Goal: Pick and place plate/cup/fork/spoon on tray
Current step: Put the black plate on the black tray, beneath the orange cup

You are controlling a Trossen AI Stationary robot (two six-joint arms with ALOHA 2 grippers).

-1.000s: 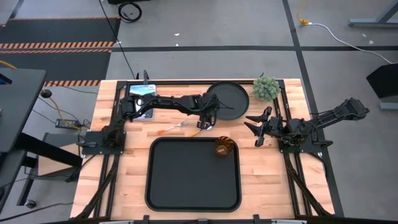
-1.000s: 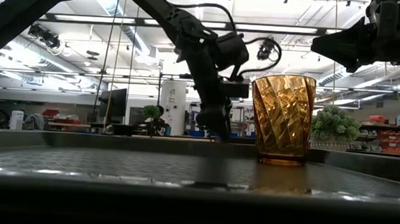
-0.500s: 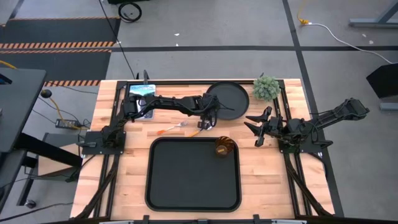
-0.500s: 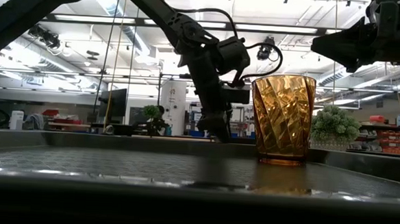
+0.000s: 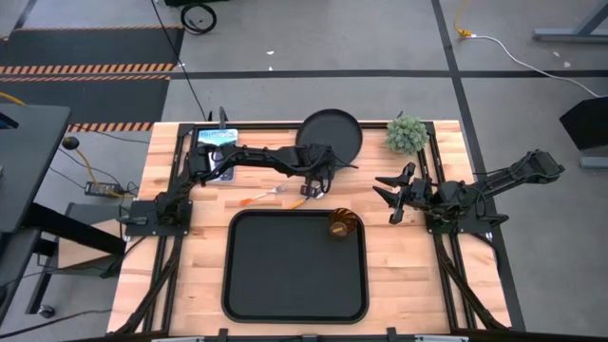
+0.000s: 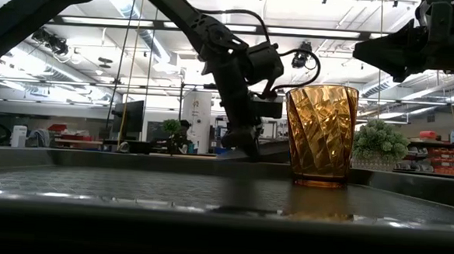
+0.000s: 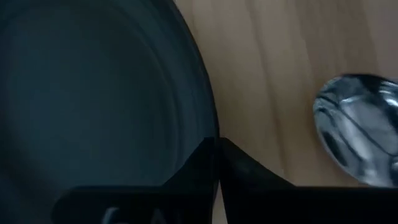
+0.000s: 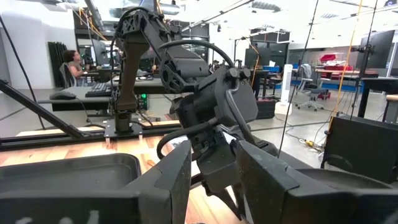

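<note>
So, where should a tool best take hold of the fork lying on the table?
Probably the orange handle, from straight above, closing across it: the fork lies flat on bare wood, handle end clear. The left tool is shut on the plate rim; the right tool waits open.

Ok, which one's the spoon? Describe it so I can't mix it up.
Start at the big black tray and look at the bare wood just beyond its far edge. Two orange-handled utensils lie there; the spoon is the one nearer the left gripper. It has an oval bowl; the fork has tines.
</note>
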